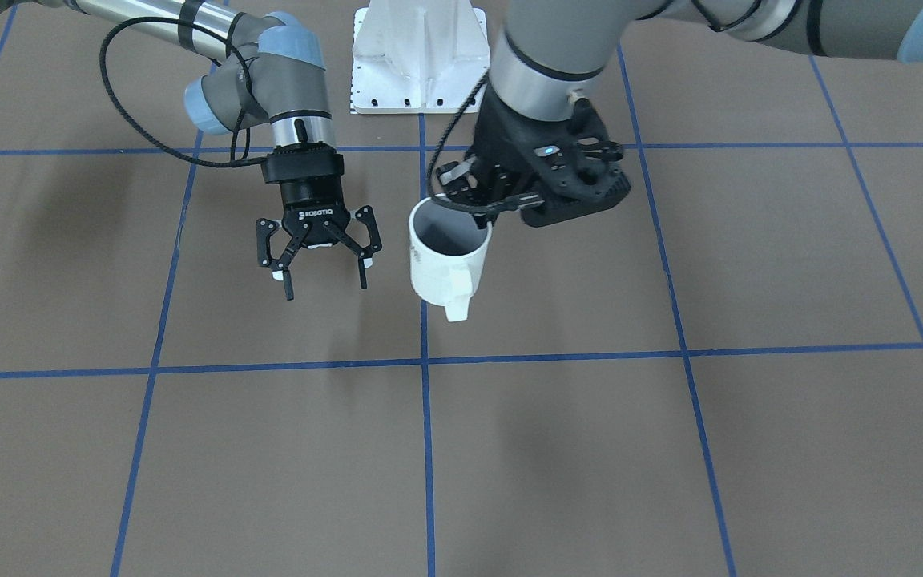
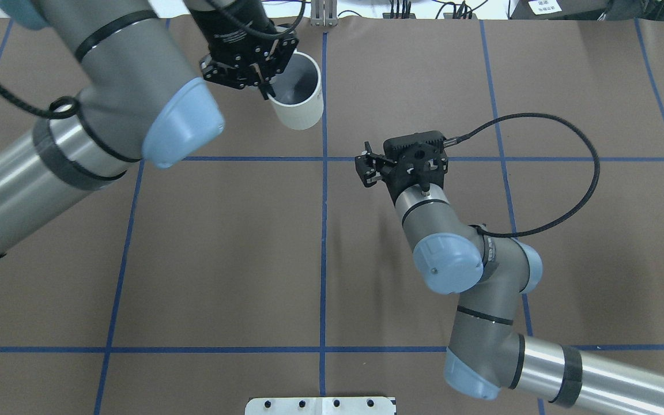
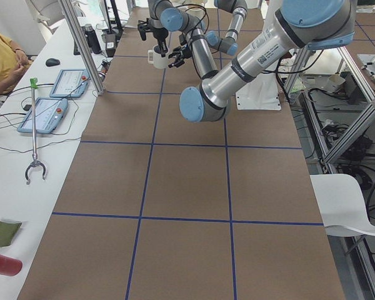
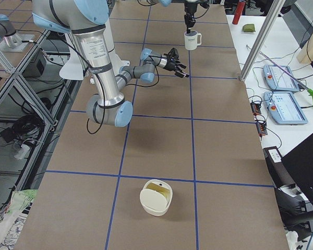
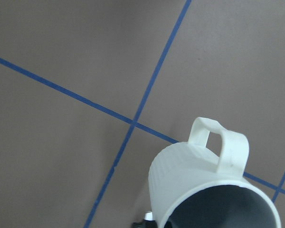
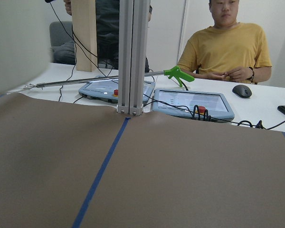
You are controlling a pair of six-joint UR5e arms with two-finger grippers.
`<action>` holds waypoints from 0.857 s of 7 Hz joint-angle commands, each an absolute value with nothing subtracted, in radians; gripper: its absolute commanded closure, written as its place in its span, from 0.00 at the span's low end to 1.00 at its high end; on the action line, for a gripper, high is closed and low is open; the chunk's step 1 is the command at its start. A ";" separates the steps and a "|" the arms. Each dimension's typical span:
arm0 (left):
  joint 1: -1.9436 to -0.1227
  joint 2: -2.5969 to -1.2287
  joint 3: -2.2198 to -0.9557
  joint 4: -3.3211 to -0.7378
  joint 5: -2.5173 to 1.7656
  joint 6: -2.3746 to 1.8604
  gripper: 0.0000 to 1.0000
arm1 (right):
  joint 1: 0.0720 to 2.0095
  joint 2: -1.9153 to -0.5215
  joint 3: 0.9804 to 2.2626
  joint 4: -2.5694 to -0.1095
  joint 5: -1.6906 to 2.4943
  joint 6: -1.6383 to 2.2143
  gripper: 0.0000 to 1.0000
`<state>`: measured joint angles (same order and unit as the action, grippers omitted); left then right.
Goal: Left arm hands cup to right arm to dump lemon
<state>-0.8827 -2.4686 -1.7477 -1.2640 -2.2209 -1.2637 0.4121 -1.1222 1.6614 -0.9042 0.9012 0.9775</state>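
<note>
My left gripper (image 1: 465, 210) is shut on the left rim of the off-white cup (image 1: 445, 264), one finger inside and one outside. It holds the cup upright above the brown table, with the squared handle pointing away from the robot. The cup also shows in the overhead view (image 2: 300, 101) and the left wrist view (image 5: 194, 166). Its grey inside looks dark, and no lemon shows in it. My right gripper (image 1: 325, 287) is open and empty, pointing more sideways than down beside the cup and apart from it. It also shows in the overhead view (image 2: 365, 167).
A white mount plate (image 1: 420, 56) sits at the robot's base. A white bowl (image 4: 156, 197) with a yellowish inside stands at the table's end on the robot's right. Beyond the far edge are an aluminium post (image 6: 130, 57), tablets and a seated operator (image 6: 230, 45).
</note>
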 commanded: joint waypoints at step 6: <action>-1.104 -1.772 -1.889 -1.296 -2.224 -0.271 1.00 | 1.019 -1.431 1.832 -0.919 1.845 0.830 0.00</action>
